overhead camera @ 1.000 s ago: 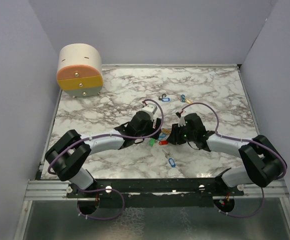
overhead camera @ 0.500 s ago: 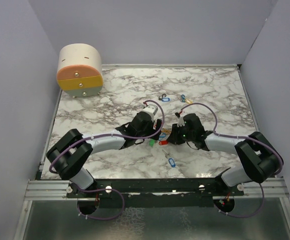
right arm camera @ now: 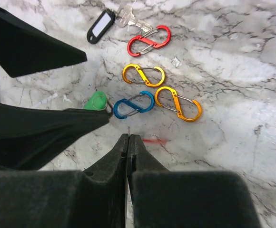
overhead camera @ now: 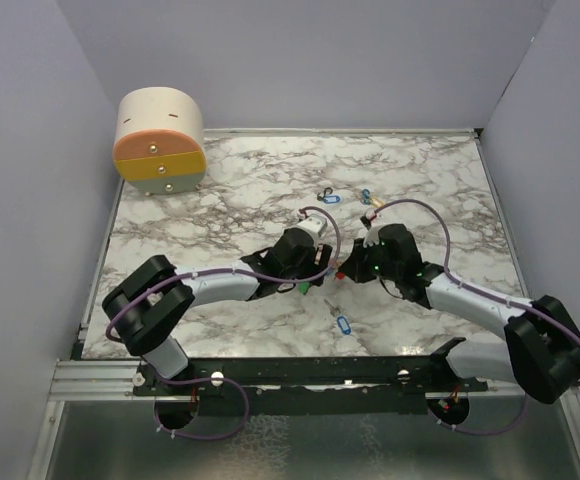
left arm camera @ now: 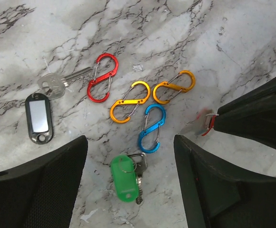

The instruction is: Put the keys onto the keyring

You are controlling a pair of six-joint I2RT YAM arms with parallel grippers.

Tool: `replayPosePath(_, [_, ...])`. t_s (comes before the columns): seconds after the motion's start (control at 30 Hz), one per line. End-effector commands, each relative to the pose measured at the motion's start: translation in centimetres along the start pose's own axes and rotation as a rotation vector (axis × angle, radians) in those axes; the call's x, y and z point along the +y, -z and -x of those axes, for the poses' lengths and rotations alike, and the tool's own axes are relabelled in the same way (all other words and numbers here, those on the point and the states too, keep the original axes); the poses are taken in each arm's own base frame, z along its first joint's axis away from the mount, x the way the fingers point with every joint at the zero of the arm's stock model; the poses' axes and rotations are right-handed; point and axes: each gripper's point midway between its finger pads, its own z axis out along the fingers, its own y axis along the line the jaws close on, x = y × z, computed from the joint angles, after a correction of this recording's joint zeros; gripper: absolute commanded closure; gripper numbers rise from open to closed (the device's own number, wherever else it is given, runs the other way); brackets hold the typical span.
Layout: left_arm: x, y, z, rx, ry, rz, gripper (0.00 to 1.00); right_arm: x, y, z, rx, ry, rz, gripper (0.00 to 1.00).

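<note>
A green-tagged key point(left arm camera: 126, 178) lies flat on the marble between the wide-apart fingers of my open left gripper point(left arm camera: 130, 147), touching neither. My right gripper point(right arm camera: 129, 136) is shut, and a thin metal edge pokes out of its tips. In the left wrist view those tips point(left arm camera: 219, 118) pinch a small red-tagged key point(left arm camera: 207, 123). Just beyond lie red point(left arm camera: 102, 77), yellow point(left arm camera: 130, 101), orange point(left arm camera: 174, 87) and blue point(left arm camera: 151, 128) S-shaped keyring clips. A black-tagged key point(left arm camera: 39, 116) rests at the left. From above, both grippers point(overhead camera: 315, 275) point(overhead camera: 341, 270) meet at mid-table.
A blue-tagged key point(overhead camera: 343, 324) lies nearer the front edge. More tagged keys point(overhead camera: 328, 197) point(overhead camera: 370, 199) sit farther back. A round cream and orange drawer box point(overhead camera: 160, 140) stands at the back left corner. Purple walls close in the marble table point(overhead camera: 430, 180).
My right gripper's jaws have closed on the red-tagged key and its arm has swung. The left gripper has barely moved, over the green-tagged key.
</note>
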Motion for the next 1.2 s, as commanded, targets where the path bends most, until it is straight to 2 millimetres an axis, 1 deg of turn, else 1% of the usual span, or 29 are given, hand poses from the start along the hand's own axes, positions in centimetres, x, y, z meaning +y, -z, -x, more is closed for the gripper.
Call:
replayPosePath(0.0, [-1.0, -0.8, 0.6, -0.011, -0.062, 0.014, 0.26, -1.3, 1.7, 1.1, -0.027, 0.012, -0.107, 0.99])
replayPosePath(0.17, [-2.0, -1.6, 0.0, 0.009, -0.093, 0.01, 0.3, -2.3, 2.9, 1.5, -0.037, 0.023, -0.187, 0.99])
replayPosePath(0.3, [-2.2, -1.8, -0.1, 0.016, -0.102, 0.017, 0.34, -2.6, 3.4, 1.7, -0.045, 0.025, -0.208, 0.99])
replayPosePath(0.33, [-2.0, -2.1, -0.9, 0.037, -0.108, 0.024, 0.35, -2.7, 3.5, 1.8, -0.049, 0.025, -0.216, 0.99])
replayPosePath(0.37, [-2.0, -2.3, -1.2, 0.045, -0.112, 0.026, 0.35, -2.8, 3.6, 1.9, -0.052, 0.024, -0.225, 0.99])
replayPosePath(0.53, [-2.2, -2.6, -1.9, 0.063, -0.119, 0.025, 0.41, -3.4, 4.0, 2.0, -0.06, 0.014, -0.267, 0.99])
replayPosePath(0.67, [-2.3, -2.9, -2.4, 0.079, -0.126, 0.029, 0.42, -4.0, 4.5, 2.2, -0.073, 0.018, -0.301, 0.99])
replayPosePath(1.03, [-2.7, -3.6, -2.7, 0.088, -0.14, 0.025, 0.44, -4.3, 5.7, 2.9, -0.114, 0.015, -0.337, 0.99])
replayPosePath(1.17, [-2.9, -3.8, -2.8, 0.093, -0.142, 0.022, 0.49, -4.3, 6.0, 3.1, -0.125, 0.014, -0.34, 0.99])
